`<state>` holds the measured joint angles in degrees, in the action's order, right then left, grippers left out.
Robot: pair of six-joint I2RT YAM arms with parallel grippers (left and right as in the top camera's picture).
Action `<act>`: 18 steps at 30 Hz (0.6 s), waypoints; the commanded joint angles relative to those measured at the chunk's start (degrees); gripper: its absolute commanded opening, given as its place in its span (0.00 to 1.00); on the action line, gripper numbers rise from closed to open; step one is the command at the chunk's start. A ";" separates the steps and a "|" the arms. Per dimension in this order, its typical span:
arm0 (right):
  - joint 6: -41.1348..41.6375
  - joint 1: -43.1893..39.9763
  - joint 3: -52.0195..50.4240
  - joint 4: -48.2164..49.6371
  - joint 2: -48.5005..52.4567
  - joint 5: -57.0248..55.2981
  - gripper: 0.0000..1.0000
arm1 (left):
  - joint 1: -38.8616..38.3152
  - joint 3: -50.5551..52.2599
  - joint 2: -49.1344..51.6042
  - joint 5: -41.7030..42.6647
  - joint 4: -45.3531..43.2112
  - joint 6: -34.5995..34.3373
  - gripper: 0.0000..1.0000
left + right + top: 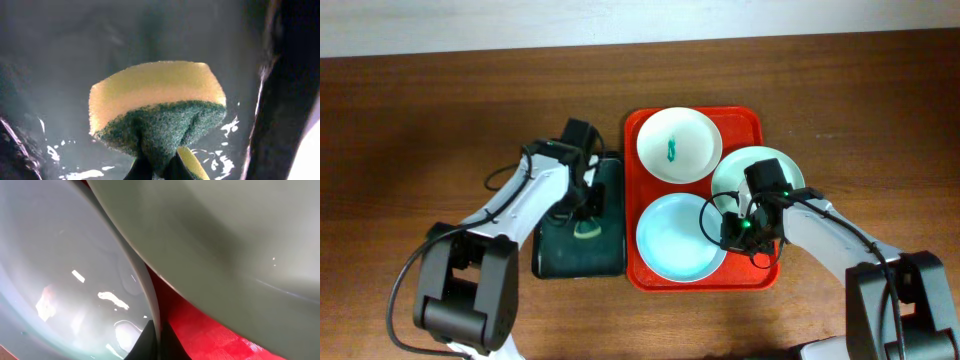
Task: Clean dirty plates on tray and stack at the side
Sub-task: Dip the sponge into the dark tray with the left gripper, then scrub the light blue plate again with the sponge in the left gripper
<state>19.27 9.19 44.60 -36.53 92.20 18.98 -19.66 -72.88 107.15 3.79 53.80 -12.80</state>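
Observation:
The red tray (757,125) holds three plates. A white plate (692,130) with a teal-green smear sits at the back. A pale blue plate (675,240) sits at the front left. A pale mint plate (740,170) sits at the right, partly hidden by my right arm. My right gripper (732,232) is shut on the rim of the pale blue plate (60,265); the mint plate (225,235) and red tray (200,325) show beside it. My left gripper (585,212) is shut on a yellow-and-green sponge (157,107) over the black tray (555,255).
The black tray (75,45) is wet, with bright water glints, and lies just left of the red tray. The brown wooden table (410,130) spreads around both trays. A pale wall strip runs along the far edge.

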 commanded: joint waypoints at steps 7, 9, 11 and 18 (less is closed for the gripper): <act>-0.57 -0.20 -0.90 -0.04 0.92 -4.26 0.04 | -2.25 -6.45 -5.88 20.50 -1.16 0.92 0.00; -0.57 -0.20 -0.90 -0.07 0.92 -4.26 0.04 | -5.29 -6.21 -5.55 22.29 -3.67 0.90 0.00; -0.57 -0.20 -0.90 -0.07 0.92 -4.26 0.04 | -8.37 -5.79 -4.87 21.90 -5.77 0.90 0.00; -0.55 -0.20 -0.90 -0.11 0.92 -4.24 0.04 | -19.28 -5.75 4.85 23.10 -14.05 -6.64 0.00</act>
<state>19.27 9.19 44.60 -36.53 92.20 18.90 -35.90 -78.54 106.78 24.03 41.63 -14.59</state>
